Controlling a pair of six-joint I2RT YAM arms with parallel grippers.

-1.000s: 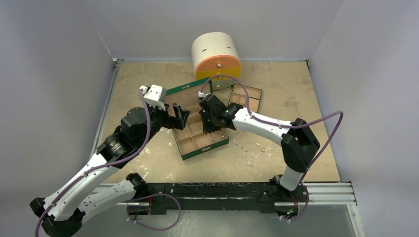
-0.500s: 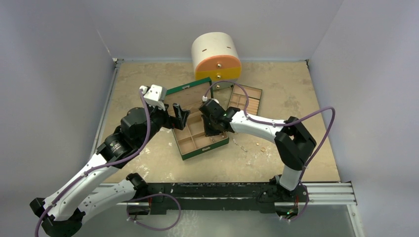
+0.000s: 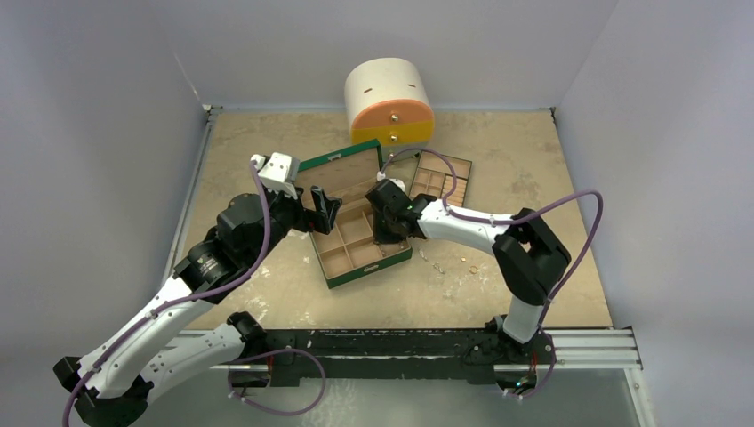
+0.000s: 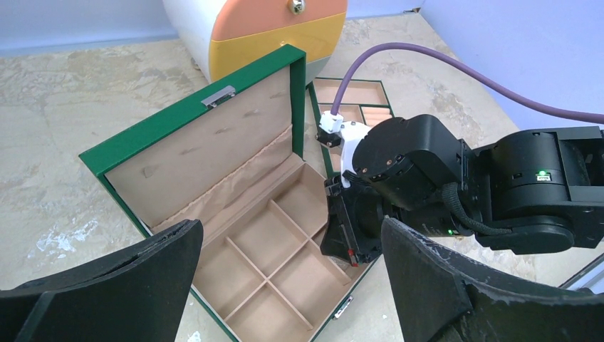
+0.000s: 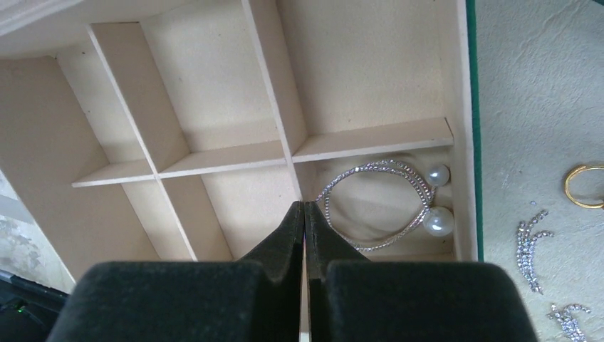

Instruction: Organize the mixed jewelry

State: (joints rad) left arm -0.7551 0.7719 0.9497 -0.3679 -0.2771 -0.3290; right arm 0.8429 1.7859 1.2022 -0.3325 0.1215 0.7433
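The green box (image 3: 369, 269) lies open, tan-lined, with several compartments. A silvery wire hoop (image 5: 374, 166) with two pearl beads lies in its compartment at the right wall. My right gripper (image 5: 304, 206) is shut and empty, its tip over the divider just left of the hoop; it also shows in the top view (image 3: 389, 233). A gold ring (image 5: 584, 187) and thin silvery chain pieces (image 5: 530, 246) lie on the table right of the box. My left gripper (image 4: 288, 231) is open and empty, above the box's left side.
A tan divided tray (image 3: 445, 173) sits behind the box's right side. A white drum with orange and yellow drawer fronts (image 3: 389, 102) stands at the back. Grey walls close the table on three sides. More small jewelry (image 3: 472, 268) lies right of the box.
My right gripper has shifted a little to the right and nearer over the box, coming down lower into it. The left arm has not moved.
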